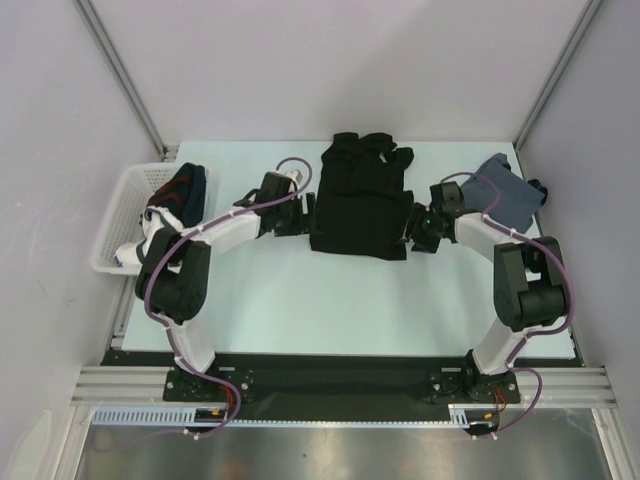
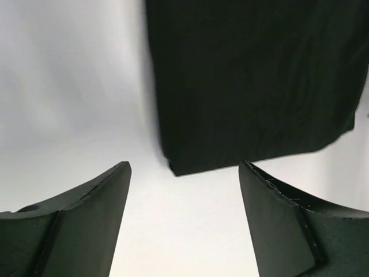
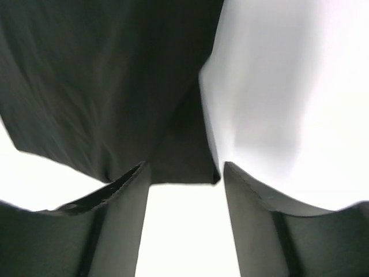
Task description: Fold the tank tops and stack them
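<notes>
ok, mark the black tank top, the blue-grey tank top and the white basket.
black tank top (image 1: pixel 360 205), top view, middle of the body
blue-grey tank top (image 1: pixel 505 192), top view, middle of the cloth
white basket (image 1: pixel 112 222), top view, left wall

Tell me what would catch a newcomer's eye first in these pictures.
A black tank top lies mid-table, with the left pincer and right pincer open at its sides. A blue-grey tank top sits at the far right corner, and a white basket at the left edge holds more clothes.
</notes>
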### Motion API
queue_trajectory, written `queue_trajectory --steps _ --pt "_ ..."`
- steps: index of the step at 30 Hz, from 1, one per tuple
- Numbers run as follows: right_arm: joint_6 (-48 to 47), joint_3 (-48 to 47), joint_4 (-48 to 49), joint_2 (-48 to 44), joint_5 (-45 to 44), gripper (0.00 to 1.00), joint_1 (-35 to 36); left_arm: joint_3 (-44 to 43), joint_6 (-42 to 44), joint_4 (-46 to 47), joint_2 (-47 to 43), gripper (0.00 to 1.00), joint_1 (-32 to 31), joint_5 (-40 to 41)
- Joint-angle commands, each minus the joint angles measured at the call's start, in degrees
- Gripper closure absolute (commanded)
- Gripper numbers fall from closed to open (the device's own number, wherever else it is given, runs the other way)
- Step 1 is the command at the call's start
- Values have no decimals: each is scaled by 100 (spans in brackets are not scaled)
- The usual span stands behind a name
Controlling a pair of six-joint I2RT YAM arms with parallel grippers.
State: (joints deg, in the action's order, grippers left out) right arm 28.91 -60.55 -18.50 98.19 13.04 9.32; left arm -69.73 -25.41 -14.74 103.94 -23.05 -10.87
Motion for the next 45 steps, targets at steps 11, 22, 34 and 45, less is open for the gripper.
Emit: queue_trajectory --steps 11,22,34,45 --pt "-386 141 66 77 -732 48 421 -13 62 367 486 23 -349 67" --pt "-403 18 154 402 -890 77 623 -93 -17 595 961 50 -455 -20" --pt "-192 -1147 -565 59 -768 100 263 -1408 53 -659 899 100 -341 129" --pt "237 514 -1420 -2504 -812 100 535 710 -209 -1068 -1498 100 -927 410"
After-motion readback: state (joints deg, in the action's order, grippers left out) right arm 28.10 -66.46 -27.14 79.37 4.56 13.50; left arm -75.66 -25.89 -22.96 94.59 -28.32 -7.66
